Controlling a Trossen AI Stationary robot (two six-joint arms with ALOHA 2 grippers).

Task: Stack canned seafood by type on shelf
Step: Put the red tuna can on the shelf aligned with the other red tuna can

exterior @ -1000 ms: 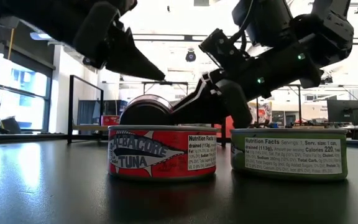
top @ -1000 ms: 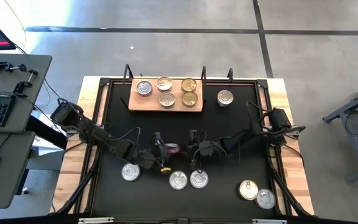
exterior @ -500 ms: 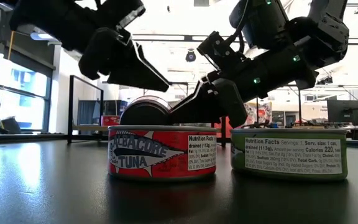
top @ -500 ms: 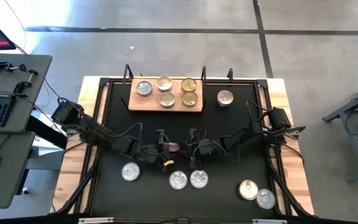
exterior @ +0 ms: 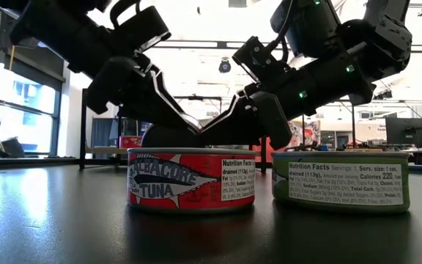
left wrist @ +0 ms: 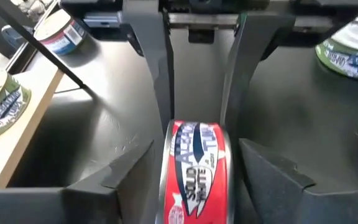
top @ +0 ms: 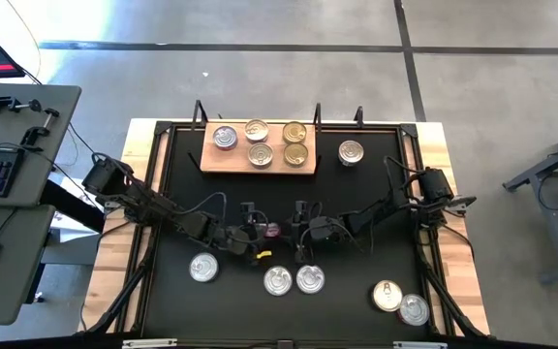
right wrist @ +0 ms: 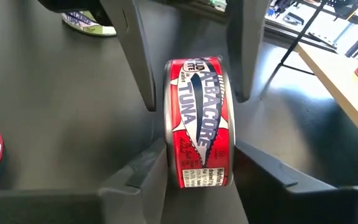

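Note:
A red-sided tuna can (top: 271,230) stands on its edge at the table's middle, between my two grippers. My right gripper (right wrist: 199,149) comes from the table's right and is shut on it. My left gripper (left wrist: 196,146) comes from the left and is open. Its fingers (right wrist: 143,74) stand on either side of the can's far part, with a small gap showing. The shelf (top: 258,167), a light wooden board at the far edge, carries several cans lying flat: silver-topped ones (top: 225,138) to the left, gold-topped ones (top: 295,132) to the right. My right gripper pinches the red can across its thickness, one finger on each flat face, at the rim (right wrist: 168,144) nearest the wrist. The fingers come from the table's right, slanting a little downward. The can stands upright on edge, label band outward. Its underside is hidden, so contact with the table cannot be told.
One silver-topped can (top: 351,152) lies on the black table right of the shelf. Loose cans lie along the near side: one at left (top: 202,268), a red-sided and a green-labelled one (exterior: 341,181) side by side in the middle, and two at right (top: 400,302).
My left gripper has come down and toward the table's right, up to the red can. Its fingers have spread and now straddle the can. The can has stayed on edge in my right gripper.

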